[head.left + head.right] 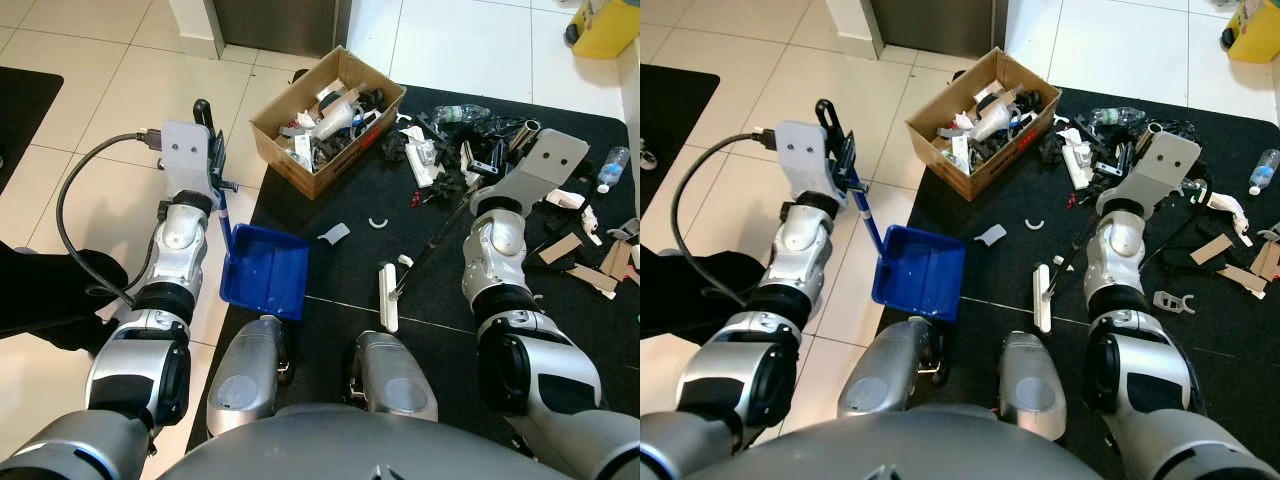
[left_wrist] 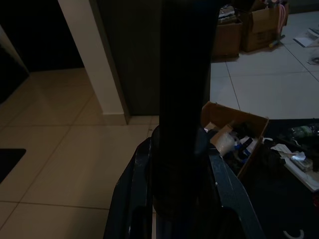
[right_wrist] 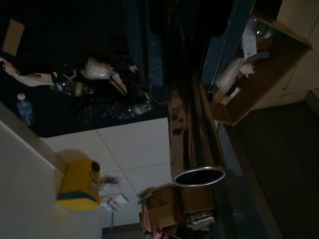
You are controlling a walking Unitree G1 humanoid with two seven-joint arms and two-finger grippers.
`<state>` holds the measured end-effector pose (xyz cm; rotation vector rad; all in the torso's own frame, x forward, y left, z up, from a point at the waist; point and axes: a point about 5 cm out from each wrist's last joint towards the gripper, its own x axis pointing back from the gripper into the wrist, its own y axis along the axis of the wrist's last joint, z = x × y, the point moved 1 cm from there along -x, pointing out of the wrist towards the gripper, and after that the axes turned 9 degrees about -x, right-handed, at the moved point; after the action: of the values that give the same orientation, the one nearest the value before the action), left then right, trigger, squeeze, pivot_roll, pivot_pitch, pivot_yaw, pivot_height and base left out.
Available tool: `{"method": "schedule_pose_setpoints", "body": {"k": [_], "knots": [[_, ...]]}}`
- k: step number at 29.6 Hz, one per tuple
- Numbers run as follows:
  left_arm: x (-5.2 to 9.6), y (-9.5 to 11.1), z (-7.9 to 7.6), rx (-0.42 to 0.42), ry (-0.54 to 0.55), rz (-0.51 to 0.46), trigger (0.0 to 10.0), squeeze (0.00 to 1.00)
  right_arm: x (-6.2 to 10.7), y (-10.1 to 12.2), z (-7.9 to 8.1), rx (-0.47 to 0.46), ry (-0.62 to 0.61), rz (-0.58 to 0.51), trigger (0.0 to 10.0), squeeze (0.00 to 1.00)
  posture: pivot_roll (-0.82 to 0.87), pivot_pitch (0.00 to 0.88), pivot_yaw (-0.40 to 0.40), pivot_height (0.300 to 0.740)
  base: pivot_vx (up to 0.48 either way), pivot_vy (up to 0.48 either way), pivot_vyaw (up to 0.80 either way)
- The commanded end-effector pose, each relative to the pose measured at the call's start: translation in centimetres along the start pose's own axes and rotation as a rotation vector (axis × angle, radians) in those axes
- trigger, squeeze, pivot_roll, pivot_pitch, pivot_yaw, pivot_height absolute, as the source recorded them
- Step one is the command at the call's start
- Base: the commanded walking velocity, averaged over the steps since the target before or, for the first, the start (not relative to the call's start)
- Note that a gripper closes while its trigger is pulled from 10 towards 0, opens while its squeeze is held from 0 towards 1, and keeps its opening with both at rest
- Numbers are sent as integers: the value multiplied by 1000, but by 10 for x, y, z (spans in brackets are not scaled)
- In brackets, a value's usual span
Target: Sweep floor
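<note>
Left eye view, left gripper (image 1: 212, 150): clenched on the blue handle of the dustpan.
Dustpan (image 1: 265, 270): blue, lying at the edge of the black mat (image 1: 340, 270), beside the white tiles.
Cardboard box (image 1: 325, 120): full of scraps, ahead of the dustpan.
Broom (image 1: 388, 296): white head on the mat, stick slanting up to the right.
Right gripper (image 1: 1140, 150): grasping the broom stick, over scattered litter (image 1: 450, 150).

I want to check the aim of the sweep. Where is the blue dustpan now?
In the left eye view the blue dustpan sits on the robot's left side, at the black mat's left edge, below the cardboard box, its handle in the left claw.
</note>
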<state>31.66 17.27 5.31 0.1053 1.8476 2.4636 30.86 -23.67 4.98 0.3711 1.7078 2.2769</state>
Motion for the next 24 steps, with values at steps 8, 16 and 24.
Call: {"method": "schedule_pose_setpoints", "body": {"k": [8, 16, 24], "knots": [[-2, 2, 19, 6, 59, -3, 10000, 0, -8, 14, -7, -15, -26, -45, 10000, 0, 44, 0, 25, 740, 0, 0, 0], [-2, 0, 24, 31, 82, 15, 10000, 0, -8, 18, -7, 26, -23, -70, 10000, 0, 51, 0, 24, 740, 0, 0, 0], [-11, 6, 36, 25, 114, 16, 10000, 0, -20, 42, -9, 87, -28, -161, 10000, 0, 58, 17, 28, 740, 0, 0, 0]]}}
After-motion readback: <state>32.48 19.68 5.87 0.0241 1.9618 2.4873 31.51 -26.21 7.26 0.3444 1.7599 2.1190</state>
